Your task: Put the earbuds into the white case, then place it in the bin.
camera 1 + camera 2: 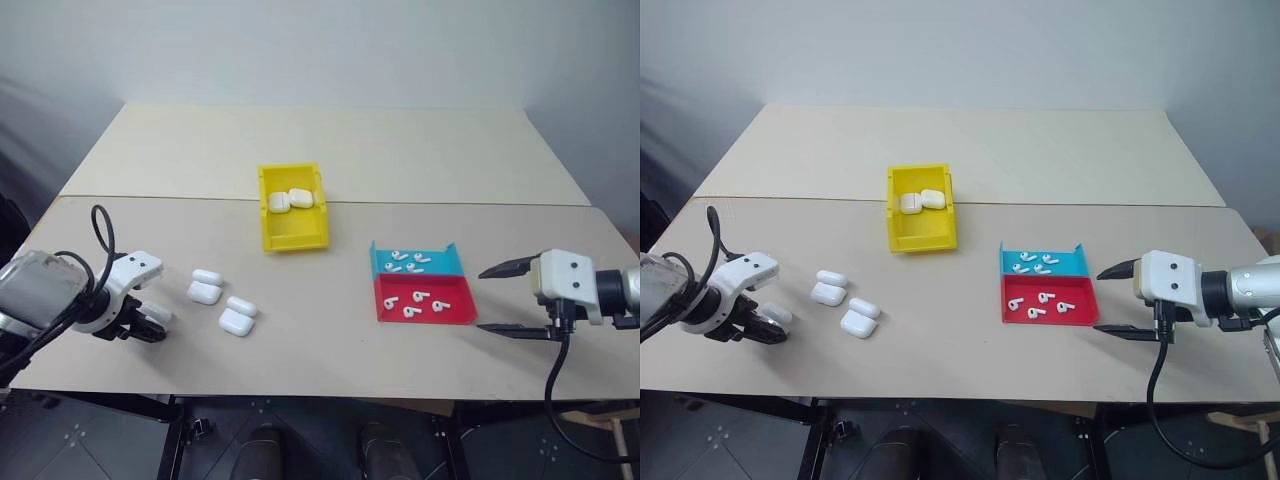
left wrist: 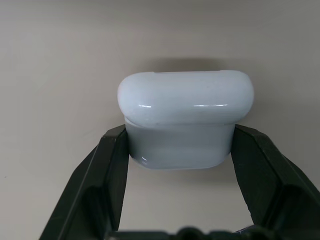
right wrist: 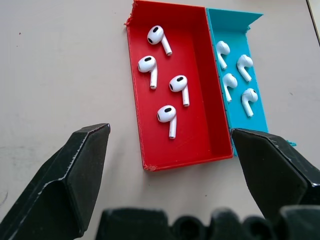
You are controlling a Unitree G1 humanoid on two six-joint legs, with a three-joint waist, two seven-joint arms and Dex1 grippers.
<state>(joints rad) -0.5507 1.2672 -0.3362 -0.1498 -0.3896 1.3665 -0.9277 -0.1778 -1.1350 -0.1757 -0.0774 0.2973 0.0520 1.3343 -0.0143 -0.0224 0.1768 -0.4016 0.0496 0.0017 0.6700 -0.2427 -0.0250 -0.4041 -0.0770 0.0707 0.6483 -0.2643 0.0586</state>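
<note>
We are pinching a white case (image 2: 185,120) in our left gripper (image 1: 150,322) near the tabletop's (image 1: 330,350) seven-o'clock edge, while our right gripper (image 1: 505,298), jaws spread, is hovering beside the earbuds (image 3: 172,97) at four o'clock.

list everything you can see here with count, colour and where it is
table: one, beige, under everything
bin: one, yellow, middle of table
cases in bin: two, white, at its far end
open cases: two, white, on table left of bin
blue tray: one, right of bin
red tray: one, touching the blue tray's near side
earbuds: eight, white, four per tray
held case: one, white, in left gripper
left gripper: black fingers, shut on held case
right gripper: black fingers, open, right of trays
</note>
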